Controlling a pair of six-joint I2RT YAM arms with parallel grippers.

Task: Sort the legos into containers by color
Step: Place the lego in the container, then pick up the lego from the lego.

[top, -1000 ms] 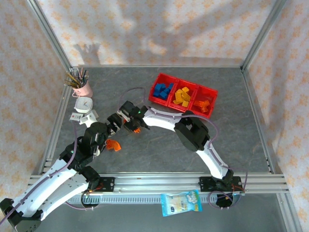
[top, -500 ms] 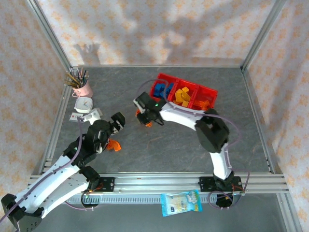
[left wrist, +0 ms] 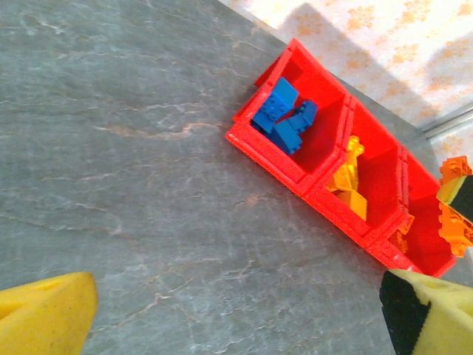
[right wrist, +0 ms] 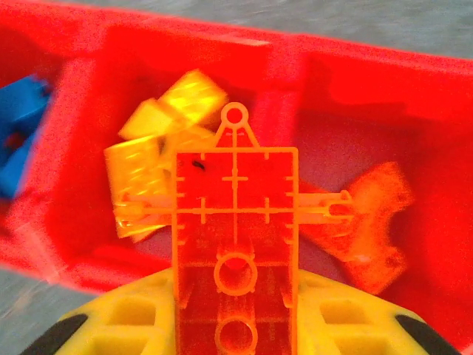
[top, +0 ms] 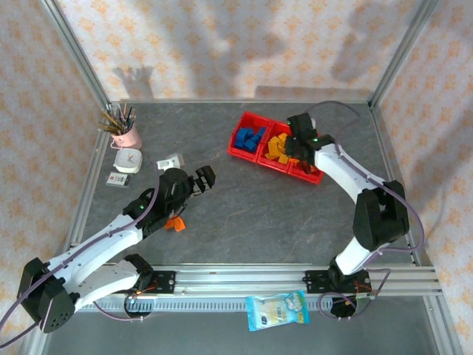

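The right gripper (right wrist: 235,318), clamped on 1 orange lego (right wrist: 235,214) above the divider in the containers (right wrist: 148,41) between yellow and orange bricks, should probably centre over the orange bin (right wrist: 432,111) before letting go.

A robot lab enclosure: aluminium frame posts (top: 76,50) around a grey table (top: 259,214), wallpapered panels (top: 222,44) behind

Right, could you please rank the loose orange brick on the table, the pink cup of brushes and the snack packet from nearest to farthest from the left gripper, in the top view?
1. orange brick: on the table beside the left arm, just towards the bases from the left gripper.
2. pink cup: far left corner.
3. snack packet: at the near rail.
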